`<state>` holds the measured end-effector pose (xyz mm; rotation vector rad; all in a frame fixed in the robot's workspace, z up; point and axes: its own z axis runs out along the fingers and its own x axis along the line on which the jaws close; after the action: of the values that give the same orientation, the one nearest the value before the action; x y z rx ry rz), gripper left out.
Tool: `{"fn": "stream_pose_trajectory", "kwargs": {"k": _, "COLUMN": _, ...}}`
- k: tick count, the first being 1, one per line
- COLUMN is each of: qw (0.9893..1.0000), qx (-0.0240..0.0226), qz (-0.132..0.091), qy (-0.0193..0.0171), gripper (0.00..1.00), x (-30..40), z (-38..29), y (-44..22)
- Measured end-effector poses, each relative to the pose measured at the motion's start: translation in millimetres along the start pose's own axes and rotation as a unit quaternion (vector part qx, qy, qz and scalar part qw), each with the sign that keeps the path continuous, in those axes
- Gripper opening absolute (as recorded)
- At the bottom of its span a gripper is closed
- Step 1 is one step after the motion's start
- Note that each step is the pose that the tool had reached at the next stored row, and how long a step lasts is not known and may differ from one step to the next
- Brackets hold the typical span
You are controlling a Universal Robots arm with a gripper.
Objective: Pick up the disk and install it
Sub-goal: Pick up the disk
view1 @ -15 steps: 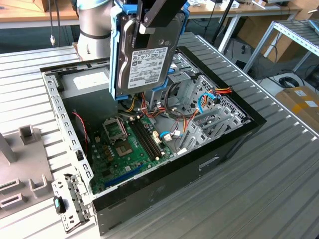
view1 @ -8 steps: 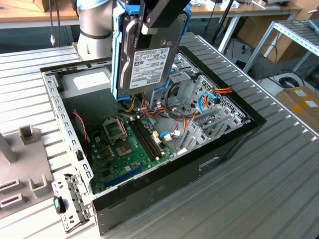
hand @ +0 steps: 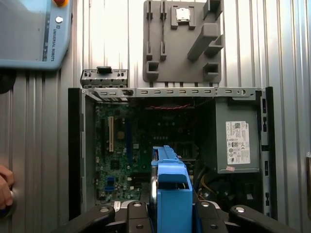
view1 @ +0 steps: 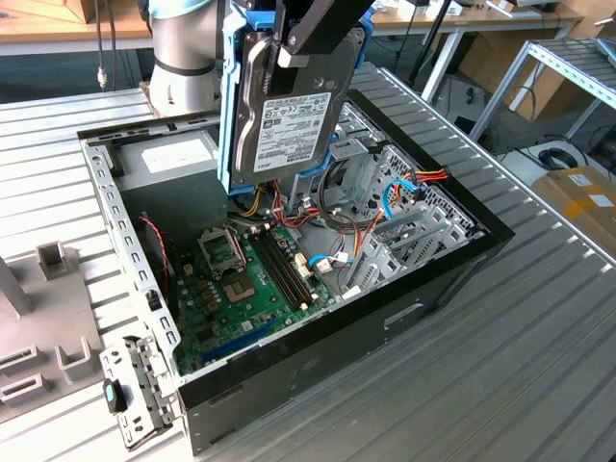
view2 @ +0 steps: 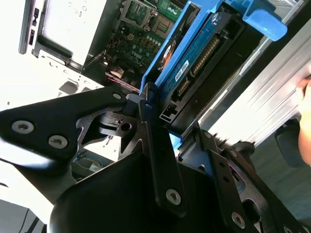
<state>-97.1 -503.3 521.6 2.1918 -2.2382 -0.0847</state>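
Observation:
The disk (view1: 289, 120) hangs upright above the open computer case (view1: 385, 318), its dark metal face and white label turned to the exterior view, with blue carrier rails along its edges. My gripper (view1: 294, 48) is shut on its upper end. In the second wrist view the disk (view2: 194, 53) shows its circuit-board side between blue rails, clamped by the black fingers (view2: 155, 141). Seen in the first wrist view, the blue carrier (hand: 172, 194) sits over the case's middle, above the motherboard (hand: 121, 145).
Inside the case lie a grey power-supply box (hand: 238, 141), the motherboard (view1: 241, 279), coloured cables (view1: 414, 178) and a metal drive cage (view1: 385, 202). A grey fixture plate (hand: 182, 41) and a teach pendant (hand: 34, 34) lie on the ribbed table. A person's hand (hand: 5, 187) is beside the case.

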Motion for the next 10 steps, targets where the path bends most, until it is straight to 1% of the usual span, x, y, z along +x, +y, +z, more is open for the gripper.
{"fn": "stream_pose_trajectory", "kwargs": {"k": 10, "qw": 1.0, "qx": 0.0, "qz": 0.0, "qy": 0.0001, "gripper": 0.37, "x": 1.8, "z": 0.1, "y": -3.5}}
